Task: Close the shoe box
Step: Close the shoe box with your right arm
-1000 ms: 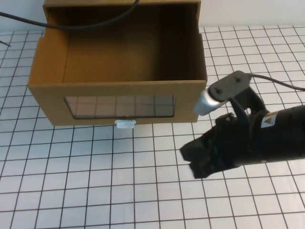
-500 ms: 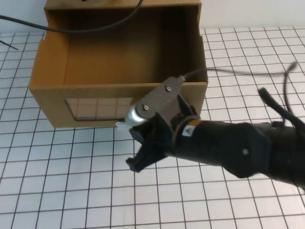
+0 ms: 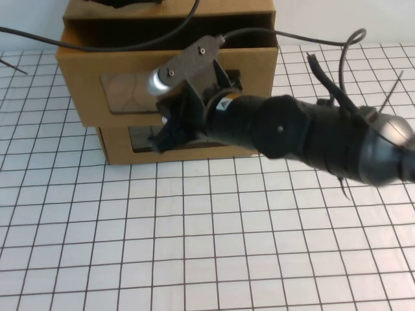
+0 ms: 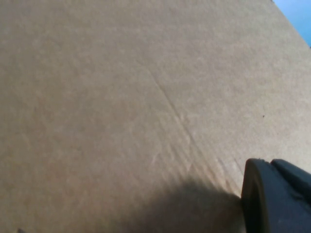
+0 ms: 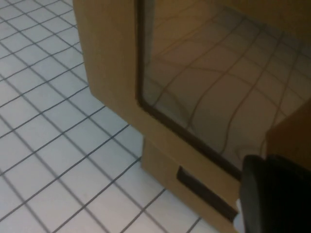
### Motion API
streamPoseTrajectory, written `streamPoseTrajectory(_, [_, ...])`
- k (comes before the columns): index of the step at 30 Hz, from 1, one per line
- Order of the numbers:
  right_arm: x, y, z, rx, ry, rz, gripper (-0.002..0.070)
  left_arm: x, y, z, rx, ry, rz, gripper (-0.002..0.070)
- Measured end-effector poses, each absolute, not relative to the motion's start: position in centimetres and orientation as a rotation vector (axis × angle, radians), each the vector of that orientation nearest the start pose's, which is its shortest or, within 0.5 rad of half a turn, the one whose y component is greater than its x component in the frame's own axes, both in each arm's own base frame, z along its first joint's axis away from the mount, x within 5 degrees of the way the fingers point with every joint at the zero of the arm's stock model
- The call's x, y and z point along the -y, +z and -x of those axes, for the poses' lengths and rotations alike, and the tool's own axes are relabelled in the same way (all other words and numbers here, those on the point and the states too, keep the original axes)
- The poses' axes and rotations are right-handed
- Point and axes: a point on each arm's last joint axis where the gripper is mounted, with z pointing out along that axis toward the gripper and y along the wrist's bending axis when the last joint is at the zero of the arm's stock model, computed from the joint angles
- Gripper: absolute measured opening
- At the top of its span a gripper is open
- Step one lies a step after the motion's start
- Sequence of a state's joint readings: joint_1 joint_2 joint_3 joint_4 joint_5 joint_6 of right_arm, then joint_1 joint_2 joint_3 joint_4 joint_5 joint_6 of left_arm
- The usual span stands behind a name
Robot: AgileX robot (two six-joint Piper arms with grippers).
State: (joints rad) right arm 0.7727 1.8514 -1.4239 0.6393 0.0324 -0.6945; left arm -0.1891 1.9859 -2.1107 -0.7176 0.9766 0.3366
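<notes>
A: Item one, the shoe box [image 3: 168,91]. Location?

B: Far side of the gridded bench [image 3: 194,246], upper drawer of a brown cardboard stack. Its windowed front stands well out over the lower box [image 3: 123,146] beneath it. Judged still partly open, not yet flush.

A: Item two, right hand [image 3: 170,123]?

B: Pressed up against the drawer front near the window's lower edge, arm reaching in from the right. Whether it is spread or pinched cannot be told; its tip is dark and hidden against the cardboard. Nothing seen held.

A: Item three, left hand [image 4: 277,194]?

B: Behind or on top of the stack, close against plain cardboard in its wrist view. Opening cannot be told.

A: Handling note?

B: Push square and level along the drawer's travel, at mid-front, so it does not skew or shove the whole stack backward.
</notes>
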Motion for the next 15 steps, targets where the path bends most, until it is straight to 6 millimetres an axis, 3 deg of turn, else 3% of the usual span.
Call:
streamPoseTrajectory(9, [-31.6,28.1,-37.9,-1.798,0.470,0.739,-0.0013,13.4,39.5,-43.4,-2.155,-0.804,-0.403,-0.0002])
streamPoseTrajectory(15, [-31.9,28.4,-39.6,-1.793,0.484,0.745,-0.0013,13.3,39.6,-43.5,-2.150,-0.802,-0.400,-0.0002])
